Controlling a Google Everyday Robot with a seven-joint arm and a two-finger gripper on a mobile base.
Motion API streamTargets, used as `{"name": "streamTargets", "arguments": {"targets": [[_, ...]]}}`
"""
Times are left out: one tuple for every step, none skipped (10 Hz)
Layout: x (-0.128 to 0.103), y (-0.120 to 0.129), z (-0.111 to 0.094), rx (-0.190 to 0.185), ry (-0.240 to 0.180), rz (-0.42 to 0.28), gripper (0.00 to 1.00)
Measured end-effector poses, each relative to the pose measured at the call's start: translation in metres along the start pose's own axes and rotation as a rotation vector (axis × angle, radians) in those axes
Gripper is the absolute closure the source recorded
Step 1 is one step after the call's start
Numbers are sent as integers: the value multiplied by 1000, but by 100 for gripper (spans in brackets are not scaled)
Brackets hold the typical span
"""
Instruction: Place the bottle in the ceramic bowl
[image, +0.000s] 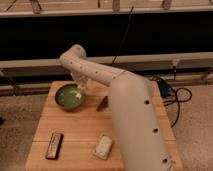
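Observation:
The green ceramic bowl (62, 100) stands at the back left of the wooden table (80, 131). My gripper (80, 84) hangs over the bowl's right rim, at the end of the white arm that reaches in from the right. A pale, see-through shape, which looks like the bottle (76, 92), shows just under the gripper and above the bowl. The gripper still touches it.
A small brown object (102, 103) lies right of the bowl. A dark flat bar (54, 145) lies at the front left and a whitish packet (103, 146) at the front middle. Cables and a blue box (164, 90) lie on the floor to the right.

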Motion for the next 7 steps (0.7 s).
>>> {"name": "streamTargets", "arguments": {"targets": [[-5, -5, 0, 2, -1, -5, 94], [-6, -6, 0, 0, 0, -6, 87], [-6, -5, 0, -1, 3, -5, 72], [-6, -6, -1, 0, 4, -6, 64], [-7, -8, 0, 0, 4, -10, 56], [-7, -9, 0, 6, 6, -11, 45], [-7, -9, 0, 7, 6, -10, 35]]}}
